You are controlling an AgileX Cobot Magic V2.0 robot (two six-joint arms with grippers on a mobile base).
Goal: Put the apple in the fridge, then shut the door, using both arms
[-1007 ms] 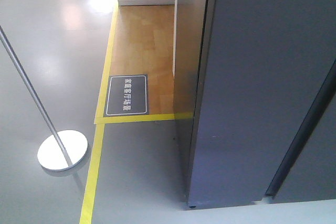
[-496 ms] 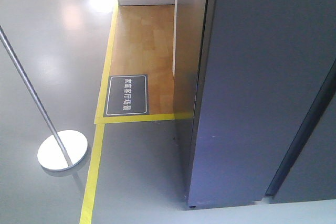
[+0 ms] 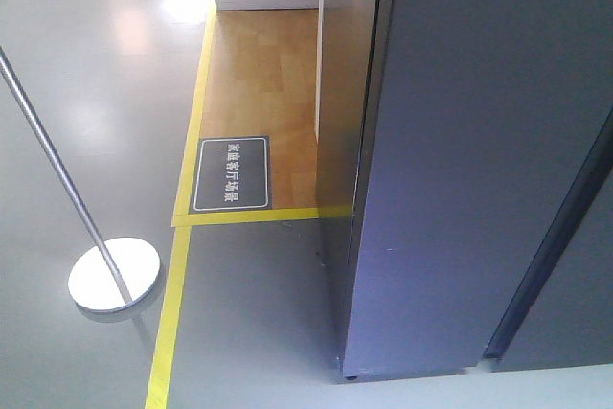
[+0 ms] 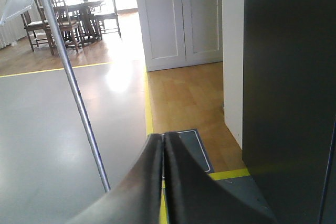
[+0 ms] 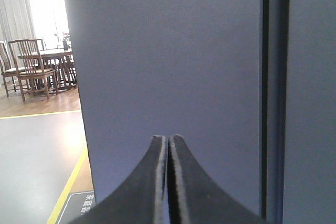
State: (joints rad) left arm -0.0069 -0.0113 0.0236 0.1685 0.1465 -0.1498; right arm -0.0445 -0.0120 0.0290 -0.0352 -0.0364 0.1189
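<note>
The dark grey door (image 5: 168,66) fills the space straight ahead of my right gripper (image 5: 168,145), blocking passage. Left of my left gripper (image 4: 163,142), open grey floor (image 3: 86,93) offers room, broken only by a slanted metal pole (image 4: 73,93) on its round base (image 3: 113,275).

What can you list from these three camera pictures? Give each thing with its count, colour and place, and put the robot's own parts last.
fridge: one, dark grey, right side, doors appear shut
floor sign: one, dark with white writing, on the wooden floor
yellow tape: lines, yellow, on the grey floor
stand: one, silver pole on a round base, left
white cabinet: one, white, behind the wooden floor
table and chairs: dark wood, far background
apple: none visible
left claw: black, shut, empty
right claw: black, shut, facing the fridge
</note>
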